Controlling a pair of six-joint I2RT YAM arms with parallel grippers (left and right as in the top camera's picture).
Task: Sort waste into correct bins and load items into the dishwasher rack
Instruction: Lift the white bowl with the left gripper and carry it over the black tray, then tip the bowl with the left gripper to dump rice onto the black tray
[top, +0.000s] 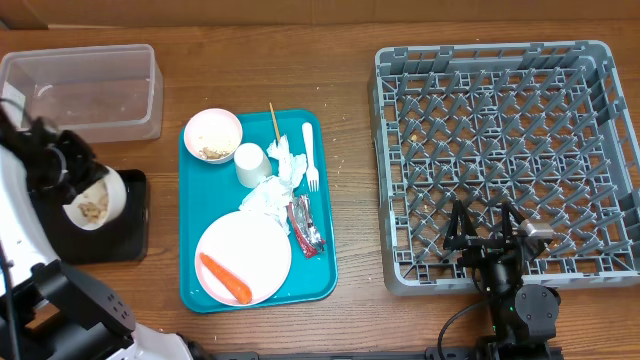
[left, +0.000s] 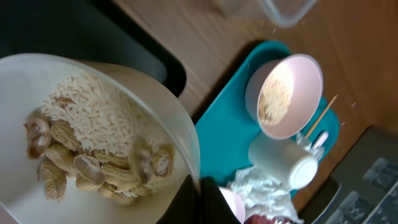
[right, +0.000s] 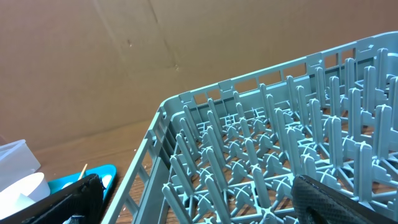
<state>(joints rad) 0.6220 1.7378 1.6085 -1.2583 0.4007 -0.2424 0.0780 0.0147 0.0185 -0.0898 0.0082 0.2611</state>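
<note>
Food scraps (left: 93, 143), rice grains and peanuts, are carried in a small bowl (top: 95, 200) that is pinched at its rim by the left gripper (top: 72, 182). The bowl is held above the black tray (top: 130, 240), which is set at the left edge of the table (top: 350, 60). Just beyond it, the clear tub (top: 80, 90) is placed.

The right gripper (top: 482, 225) is seen with its fingers spread and nothing between them, poised over the near edge of the dishwasher rack (top: 505, 130). No dishes are seen in the rack.

Between the two arms, a teal tray (top: 190, 270) is laid out. On it a second bowl (top: 212, 134) with crumbs is found at the far left corner, with a cup (top: 251, 164) beside it. Crumpled napkins (top: 272, 190) are piled at the middle, touching the cup, and a wrapper (top: 304, 228) is lying at their near right. A plate (top: 243, 250) at the near end is occupied by a carrot piece (top: 225, 278). A fork (top: 309, 155) and a wooden stick (top: 273, 122) are lying lengthwise on the tray's far right part.
</note>
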